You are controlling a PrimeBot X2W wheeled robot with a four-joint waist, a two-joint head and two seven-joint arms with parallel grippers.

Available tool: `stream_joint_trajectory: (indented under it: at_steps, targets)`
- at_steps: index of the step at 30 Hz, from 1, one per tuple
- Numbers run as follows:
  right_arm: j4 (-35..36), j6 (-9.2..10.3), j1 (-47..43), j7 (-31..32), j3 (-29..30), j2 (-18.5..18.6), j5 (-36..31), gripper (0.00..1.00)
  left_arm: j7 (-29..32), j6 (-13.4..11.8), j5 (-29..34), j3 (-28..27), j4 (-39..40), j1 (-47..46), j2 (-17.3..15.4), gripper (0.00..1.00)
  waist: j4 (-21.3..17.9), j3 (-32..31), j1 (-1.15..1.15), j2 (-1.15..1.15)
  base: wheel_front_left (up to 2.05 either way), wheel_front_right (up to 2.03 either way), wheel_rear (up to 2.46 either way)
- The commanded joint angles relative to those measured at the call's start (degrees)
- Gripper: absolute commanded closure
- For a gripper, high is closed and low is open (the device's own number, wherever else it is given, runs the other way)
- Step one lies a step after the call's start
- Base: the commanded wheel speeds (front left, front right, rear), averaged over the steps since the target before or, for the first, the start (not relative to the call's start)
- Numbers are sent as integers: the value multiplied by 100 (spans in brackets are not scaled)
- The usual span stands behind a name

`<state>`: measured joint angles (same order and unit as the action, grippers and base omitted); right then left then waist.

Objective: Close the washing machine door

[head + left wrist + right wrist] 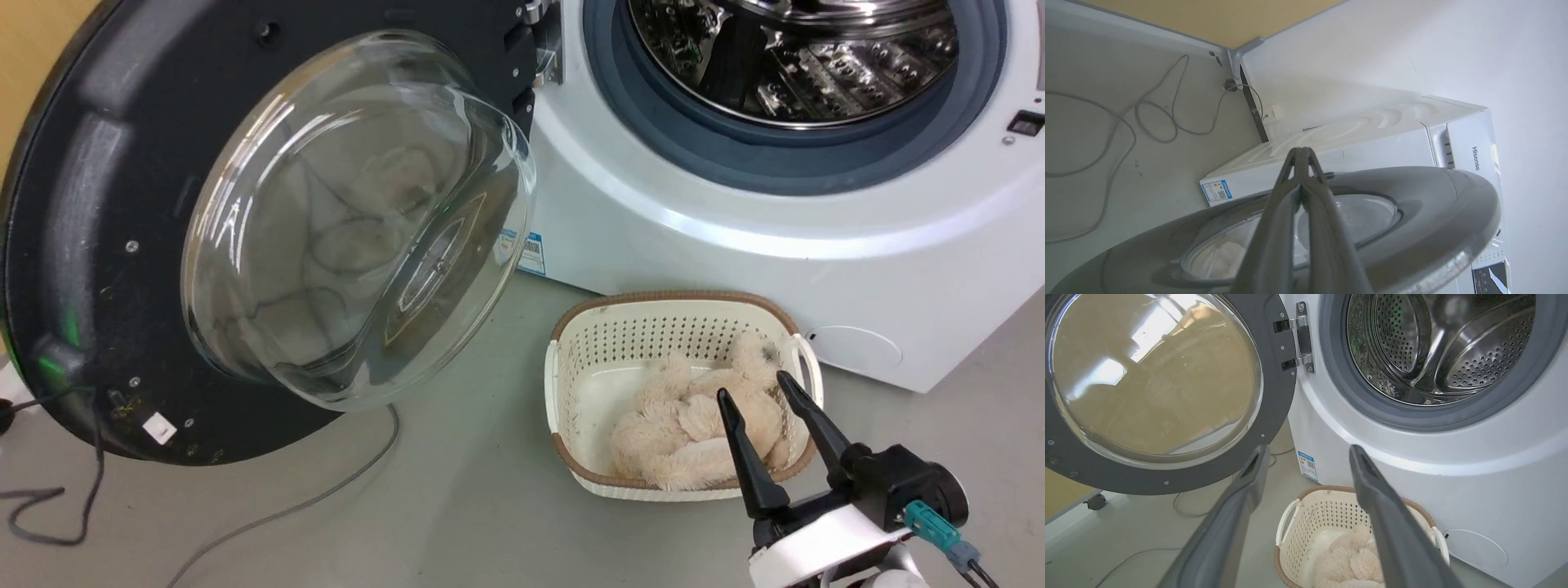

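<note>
Right claw (753,385) at five o'clock gapes, empty; left claw (1301,150) pinched together by the open washing machine door (73,245).

The washing machine door (269,237) stands swung open at the left of the washing machine (735,253), hinged beside the drum opening (792,65). On the floor (457,506) before the machine sits a basket (669,298) with a plush toy (694,425) in it, and the right gripper (752,385) is at the basket's near right side. A cable (326,490) lies on the floor under the door, and the left gripper (1300,150) is over the door's outer face.
</note>
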<state>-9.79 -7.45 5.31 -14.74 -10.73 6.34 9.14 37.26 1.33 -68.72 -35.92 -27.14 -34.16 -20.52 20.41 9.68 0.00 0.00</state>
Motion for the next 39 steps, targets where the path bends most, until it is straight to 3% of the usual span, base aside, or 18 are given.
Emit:
stream_joint_trajectory:
  at_steps: [1, 10, 20, 30, 39]
  targets:
    - [-17, -3, 45, -26, 18, -9, 33, 0, 176, 49, -82, 31, 81, 155, 32, 100, -4, -40, 0, 0, 0, 0, 0]
    - [-108, -3, -61, -26, 132, -142, 44, 0, 1642, 16, -635, 378, 1065, 920, 335, 100, -75, -368, 0, 0, 0, 0, 0]
    - [-145, -3, -240, -26, 326, -274, 56, 0, 2546, -410, -850, 852, 2386, 1873, 887, 100, -329, -725, 0, 0, 0, 0, 0]
    - [-157, -3, -333, -26, 417, -319, 18, 0, 2825, -830, -1084, 1337, 3366, 2613, 1576, 100, -916, -809, 0, 0, 0, 0, 0]
    - [-125, -3, -305, -26, 470, -329, -34, 0, 2432, -743, -1475, 1865, 3366, 3073, 1752, 100, -1682, -645, 0, 0, 0, 0, 0]
